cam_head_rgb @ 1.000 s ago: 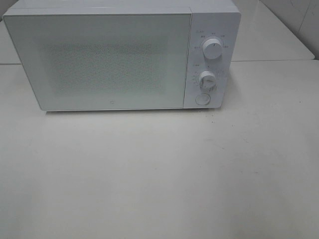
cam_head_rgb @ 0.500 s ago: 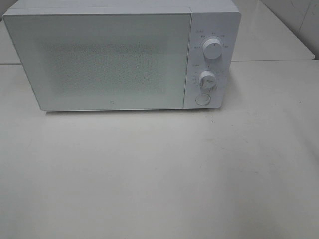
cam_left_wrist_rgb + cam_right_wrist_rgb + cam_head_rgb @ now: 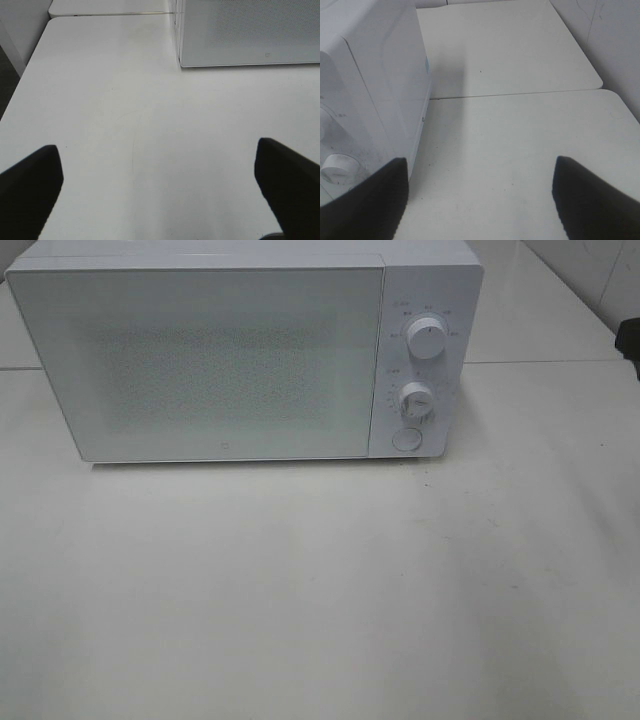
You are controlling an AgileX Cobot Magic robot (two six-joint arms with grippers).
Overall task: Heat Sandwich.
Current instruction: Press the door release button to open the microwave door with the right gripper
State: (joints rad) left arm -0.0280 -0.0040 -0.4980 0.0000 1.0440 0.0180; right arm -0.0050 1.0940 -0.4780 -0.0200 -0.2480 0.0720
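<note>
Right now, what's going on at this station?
Nothing is being handled. The microwave sits on the white table with its door shut. The left end effector is open and empty above bare table near the microwave's front corner. The right end effector is also open and empty, beside the microwave's dial side. No sandwich shows in any view, so heating hasn't visibly begun.

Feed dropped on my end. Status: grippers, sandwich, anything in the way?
Left gripper open, empty. Right gripper open, empty. Sandwich not in view. Microwave door shut, blocks loading.
</note>
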